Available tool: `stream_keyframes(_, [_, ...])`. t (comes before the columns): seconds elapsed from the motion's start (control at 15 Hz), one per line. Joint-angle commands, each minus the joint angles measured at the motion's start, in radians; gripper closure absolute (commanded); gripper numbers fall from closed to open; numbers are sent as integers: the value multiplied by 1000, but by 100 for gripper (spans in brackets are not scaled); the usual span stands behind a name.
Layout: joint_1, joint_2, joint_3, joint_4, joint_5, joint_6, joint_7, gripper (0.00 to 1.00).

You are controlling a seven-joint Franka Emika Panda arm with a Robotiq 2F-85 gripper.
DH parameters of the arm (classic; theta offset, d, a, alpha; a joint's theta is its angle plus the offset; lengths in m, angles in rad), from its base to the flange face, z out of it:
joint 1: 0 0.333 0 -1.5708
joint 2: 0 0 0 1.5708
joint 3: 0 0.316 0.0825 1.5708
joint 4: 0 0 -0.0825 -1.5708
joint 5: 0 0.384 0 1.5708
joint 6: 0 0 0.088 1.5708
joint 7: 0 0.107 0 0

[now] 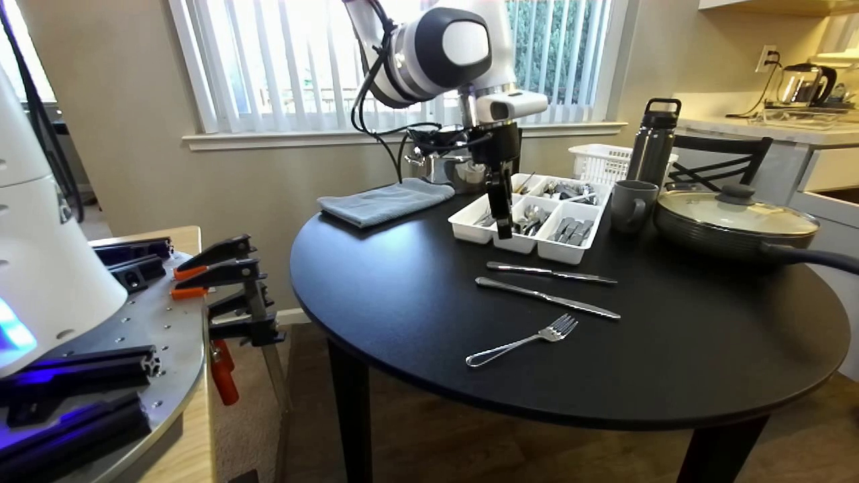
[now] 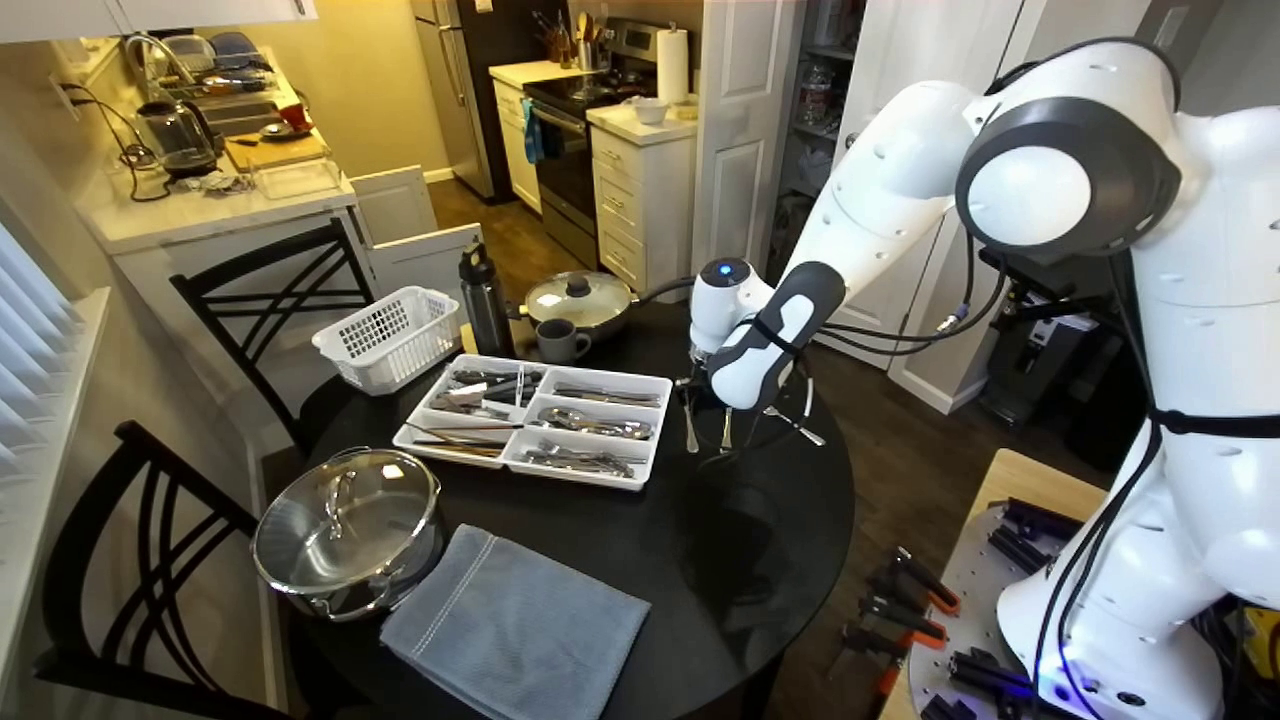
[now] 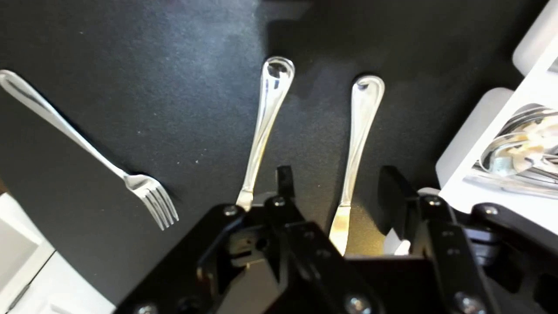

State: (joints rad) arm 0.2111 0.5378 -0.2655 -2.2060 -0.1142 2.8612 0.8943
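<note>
Gripper (image 3: 338, 185) hung above the round black table (image 1: 396, 282), jaws spread well apart, and in the wrist view a silver knife (image 3: 358, 135) showed in the gap between the two dark fingers (image 3: 285, 181), lying flat near the white cutlery tray (image 1: 562, 253). A second knife (image 3: 263, 126) lay next to it, roughly alongside, on the side away from the tray, and beyond that a fork (image 3: 87, 145) rested at a slant (its tines pointed towards the lower right of the wrist view). Spoons (image 2: 600, 422) and forks (image 2: 585, 461) sat inside the tray. Near the tray, in both exterior views, stood a grey mug (image 1: 624, 208) and a tall dark bottle (image 1: 651, 151), with a lidded pan (image 1: 711, 235) by the mug and a white basket (image 2: 405, 355) by the bottle. On another part of the table, a folded blue-grey cloth (image 2: 530, 620) lay next to a glass-lidded pot (image 2: 345, 525); how far the fingers were above the silver knife was hard to tell
</note>
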Motion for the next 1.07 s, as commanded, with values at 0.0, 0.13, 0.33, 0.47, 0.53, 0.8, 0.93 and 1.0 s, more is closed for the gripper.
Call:
stream_keyframes(0.0, [-177, 40, 163, -7, 147, 114, -177, 14])
stream_keyframes(0.13, [-258, 65, 244, 1, 230, 133, -270, 1])
stream_keyframes(0.33, [-353, 95, 337, 12, 337, 132, -393, 0])
stream_keyframes(0.47, [-378, 97, 358, 11, 396, 108, -443, 0])
stream_keyframes(0.53, [-382, 95, 361, 9, 419, 96, -458, 0])
stream_keyframes(0.8, [-363, 88, 331, 7, 466, 34, -463, 0])
stream_keyframes(0.93, [-359, 90, 323, 9, 480, 2, -460, 0])
stream_keyframes(1.0, [-356, 92, 316, 10, 484, -15, -457, 0])
